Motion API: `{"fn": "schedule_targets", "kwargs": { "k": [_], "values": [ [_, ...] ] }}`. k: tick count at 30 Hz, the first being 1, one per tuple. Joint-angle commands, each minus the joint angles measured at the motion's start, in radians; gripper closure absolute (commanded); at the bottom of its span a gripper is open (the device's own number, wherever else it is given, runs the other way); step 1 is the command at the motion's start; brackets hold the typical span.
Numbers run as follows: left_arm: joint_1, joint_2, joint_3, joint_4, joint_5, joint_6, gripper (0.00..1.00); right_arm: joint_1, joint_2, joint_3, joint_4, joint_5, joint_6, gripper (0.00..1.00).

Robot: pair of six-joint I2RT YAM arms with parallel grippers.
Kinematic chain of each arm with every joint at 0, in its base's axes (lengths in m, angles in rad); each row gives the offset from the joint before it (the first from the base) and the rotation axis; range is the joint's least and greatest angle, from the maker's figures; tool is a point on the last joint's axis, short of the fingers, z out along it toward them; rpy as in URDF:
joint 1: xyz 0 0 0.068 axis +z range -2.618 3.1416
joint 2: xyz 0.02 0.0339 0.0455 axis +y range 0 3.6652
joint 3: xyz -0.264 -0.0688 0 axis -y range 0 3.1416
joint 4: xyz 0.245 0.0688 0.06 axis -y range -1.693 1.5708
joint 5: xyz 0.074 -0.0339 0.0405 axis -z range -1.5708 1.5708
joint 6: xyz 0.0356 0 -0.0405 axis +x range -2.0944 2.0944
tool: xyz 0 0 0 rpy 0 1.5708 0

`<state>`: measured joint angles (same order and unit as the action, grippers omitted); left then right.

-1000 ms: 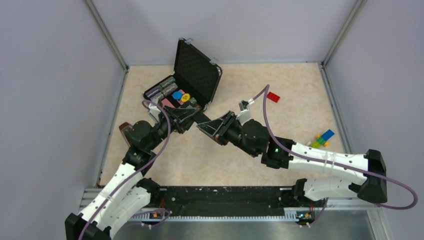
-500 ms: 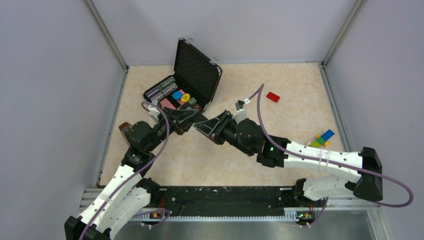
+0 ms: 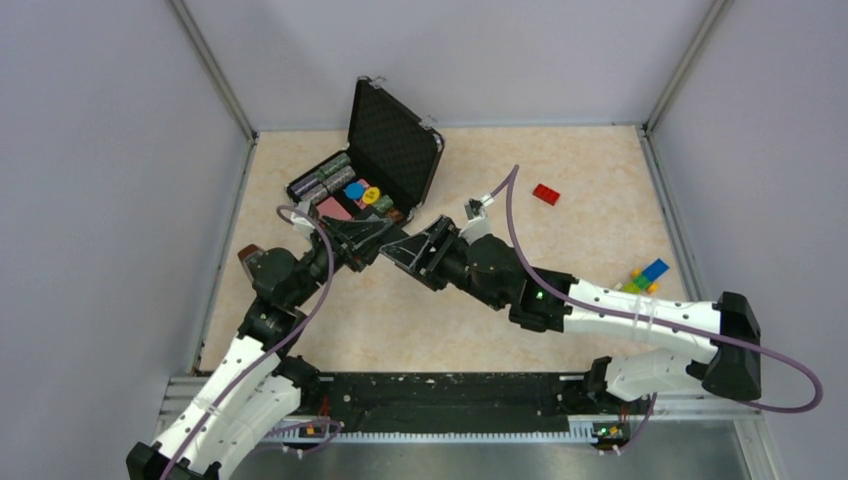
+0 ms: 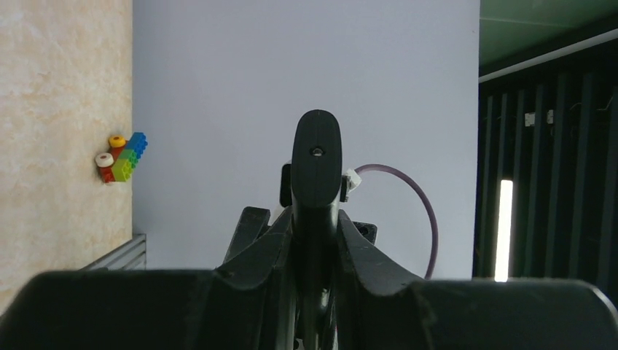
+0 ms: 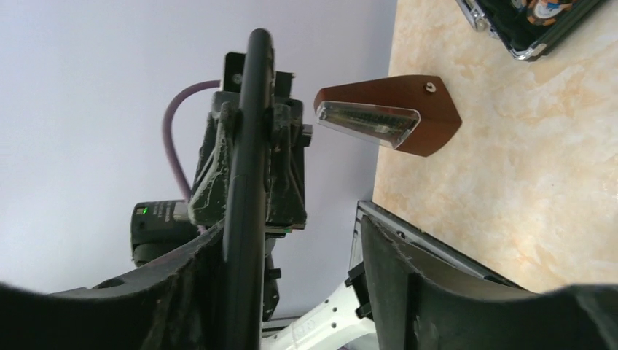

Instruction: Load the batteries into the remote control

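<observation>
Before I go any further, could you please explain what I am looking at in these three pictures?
You are looking at two robot arms bolted to the near edge of a table. One picture looks down from above. The other two come from small cameras on each wrist, so each shows its own claw.

The left claw is clamped on a slim black remote control, seen edge-on. The right claw is open, with the remote beside one of its fingers.

On the table lie an open black case, a red brick, a clump of coloured bricks and a brown wedge. I cannot see any batteries.
</observation>
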<state>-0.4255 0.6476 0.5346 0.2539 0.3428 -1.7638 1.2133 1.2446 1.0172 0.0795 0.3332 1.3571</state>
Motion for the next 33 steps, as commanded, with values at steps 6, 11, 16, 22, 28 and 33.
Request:
{"fn": "schedule_targets", "kwargs": {
  "k": [6, 11, 16, 22, 28, 33],
  "values": [
    [-0.01, -0.052, 0.051, -0.037, -0.036, 0.133, 1.0, -0.022, -0.128, 0.008, -0.078, -0.023, -0.173, 0.15],
    [-0.01, -0.035, 0.053, -0.044, -0.026, 0.189, 1.0, -0.024, -0.197, -0.009, -0.134, -0.047, -0.21, 0.12],
    [-0.007, 0.035, 0.129, -0.043, 0.103, 0.301, 1.0, -0.085, -0.256, -0.05, -0.156, -0.163, -0.324, 0.12],
    [-0.009, 0.177, 0.325, -0.129, 0.369, 0.455, 1.0, -0.229, -0.252, -0.009, -0.215, -0.481, -0.558, 0.12],
    [-0.009, 0.24, 0.391, -0.212, 0.511, 0.568, 1.0, -0.248, -0.22, 0.037, -0.184, -0.583, -0.682, 0.13],
    [-0.009, 0.241, 0.394, -0.191, 0.532, 0.576, 1.0, -0.251, -0.188, 0.055, -0.158, -0.638, -0.683, 0.14]
  ]
}}
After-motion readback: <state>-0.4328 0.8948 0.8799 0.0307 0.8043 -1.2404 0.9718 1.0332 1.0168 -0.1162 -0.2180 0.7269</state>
